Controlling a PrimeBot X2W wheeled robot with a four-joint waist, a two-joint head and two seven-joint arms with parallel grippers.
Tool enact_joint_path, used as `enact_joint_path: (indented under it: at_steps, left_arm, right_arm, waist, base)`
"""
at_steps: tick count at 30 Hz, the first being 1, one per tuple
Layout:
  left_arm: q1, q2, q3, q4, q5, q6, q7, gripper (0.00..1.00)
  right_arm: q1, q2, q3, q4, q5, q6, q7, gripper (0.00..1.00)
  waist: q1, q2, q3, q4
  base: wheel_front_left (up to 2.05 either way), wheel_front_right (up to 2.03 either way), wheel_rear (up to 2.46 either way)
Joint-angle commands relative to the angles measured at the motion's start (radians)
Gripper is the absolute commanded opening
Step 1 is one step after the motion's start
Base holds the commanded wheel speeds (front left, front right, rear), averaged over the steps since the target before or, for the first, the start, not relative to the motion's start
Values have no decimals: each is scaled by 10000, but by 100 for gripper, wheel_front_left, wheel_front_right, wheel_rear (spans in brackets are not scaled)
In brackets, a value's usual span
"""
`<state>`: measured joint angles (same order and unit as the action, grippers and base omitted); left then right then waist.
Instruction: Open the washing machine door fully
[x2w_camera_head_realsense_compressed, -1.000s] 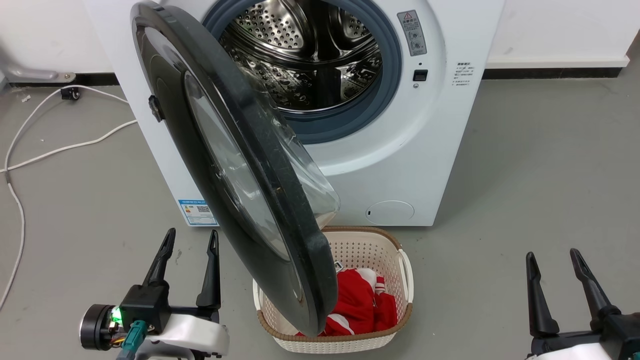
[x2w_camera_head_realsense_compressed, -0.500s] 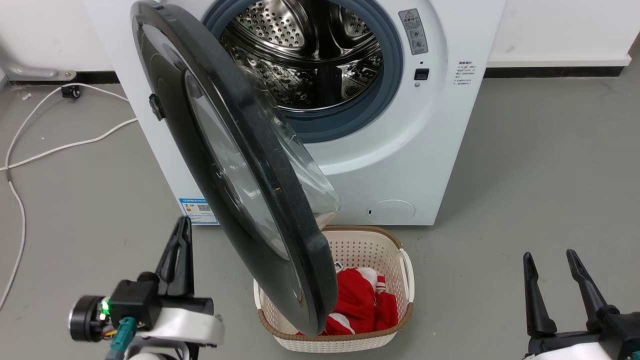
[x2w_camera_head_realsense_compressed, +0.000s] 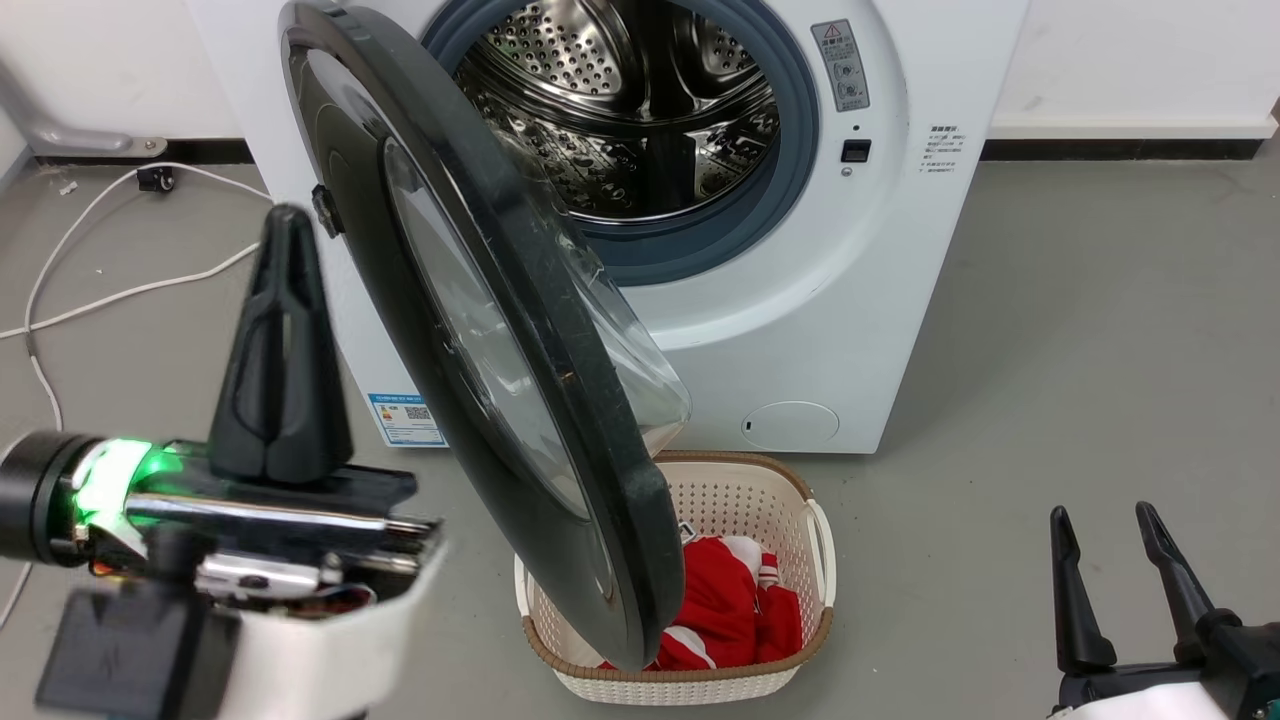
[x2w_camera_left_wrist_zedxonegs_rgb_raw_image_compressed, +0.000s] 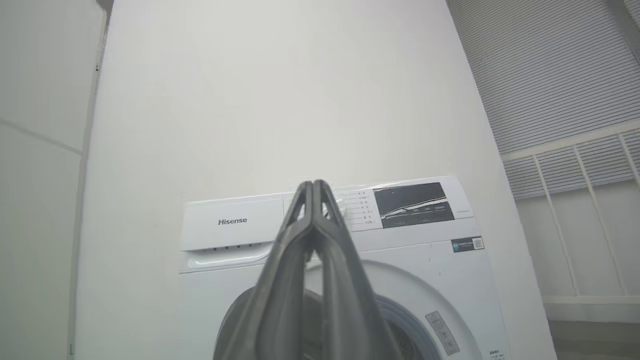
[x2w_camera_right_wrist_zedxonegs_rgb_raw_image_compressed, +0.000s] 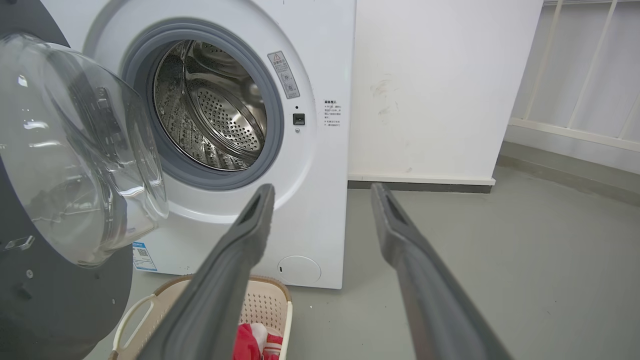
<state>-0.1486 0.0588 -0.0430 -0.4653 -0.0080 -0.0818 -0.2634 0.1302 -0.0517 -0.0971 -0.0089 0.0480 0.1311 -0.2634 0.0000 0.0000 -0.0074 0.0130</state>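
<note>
Head view: washing machine door (x2w_camera_head_realsense_compressed: 440, 300) stands ajar, just right of left gripper (x2w_camera_head_realsense_compressed: 284, 222), whose fingers are pressed together, clear of it; right gripper (x2w_camera_head_realsense_compressed: 1100, 518) is splayed.

A laundry room: white washing machine (x2w_camera_head_realsense_compressed: 800, 330) against a bare wall (x2w_camera_head_realsense_compressed: 1100, 50), basket (x2w_camera_head_realsense_compressed: 740, 505) of clothes (x2w_camera_head_realsense_compressed: 725, 610) on grey floor (x2w_camera_head_realsense_compressed: 1100, 350).

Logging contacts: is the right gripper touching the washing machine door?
Apart. Head view: the right gripper sits open at lower right, grey floor between it and the washing machine door.
</note>
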Motion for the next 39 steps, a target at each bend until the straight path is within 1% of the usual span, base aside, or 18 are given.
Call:
enact_joint_path:
  at_steps: [1, 4, 6, 9, 13, 15, 17, 21, 24, 27, 33, 39]
  left_arm:
    - [-196, 42, -306, -426, 147, -84, -16, 0]
    - [-404, 41, -1072, -985, 267, -217, -16, 0]
    - [-453, 35, -1864, -978, 134, -314, -16, 0]
    - [-129, 90, -3160, -506, -170, -421, 70, 0]
    - [395, 349, -4739, 307, -592, -461, 587, 0]
    - [766, 560, -5230, 729, -840, -470, 1016, 0]
    - [1153, 787, -5518, 1121, -1053, -477, 1517, 0]
    - [1852, 1099, -5787, 1910, -1439, -471, 2291, 0]
    - [2001, 1086, -5791, 2624, -1516, -363, 2425, 0]
    - [1714, 858, -5685, 3361, -1511, -198, 2154, 0]
    - [948, 380, -5255, 4465, -1594, 284, 1271, 0]
    - [585, 250, -5094, 5041, -1738, 484, 892, 0]
  right_arm:
    - [-123, 29, -12, 26, 73, -7, -10, 100]
    - [-138, 29, -4, 108, 87, -7, -10, 100]
    - [-157, 29, 23, 174, 71, -7, -10, 100]
    - [-202, 29, 66, 247, 52, -7, -12, 100]
    - [-219, 28, 58, 295, 114, -7, -10, 100]
    - [-202, 28, 59, 325, 99, -7, -12, 100]
    - [-178, 28, 47, 347, 78, -7, -10, 100]
    - [-176, 28, 42, 414, 43, -7, -12, 100]
    - [-253, 28, 67, 465, 54, -7, -10, 100]
    - [-333, 28, 143, 518, 89, -7, -12, 100]
    - [-323, 28, 209, 621, 177, -7, -10, 100]
    - [-324, 26, 291, 714, 273, -7, -10, 100]
  waist:
    - [0, 0, 10, 5]
    - [0, 0, 23, 21]
    - [0, 0, 13, 11]
    - [0, 0, -2, -51]
    - [0, 0, 21, -145]
    - [0, 0, 24, -184]
    - [0, 0, 37, -219]
    - [0, 0, 76, -259]
    - [0, 0, 146, -279]
    - [0, 0, 217, -317]
    - [0, 0, 309, -387]
    - [0, 0, 321, -387]
  base:
    - [0, 0, 0]
    - [0, 0, 0]
    - [0, 0, 0]
    - [0, 0, 0]
    - [0, 0, 0]
    - [0, 0, 0]
    - [0, 0, 0]
    - [0, 0, 0]
    - [0, 0, 0]
    - [0, 0, 0]
    - [0, 0, 0]
    - [0, 0, 0]
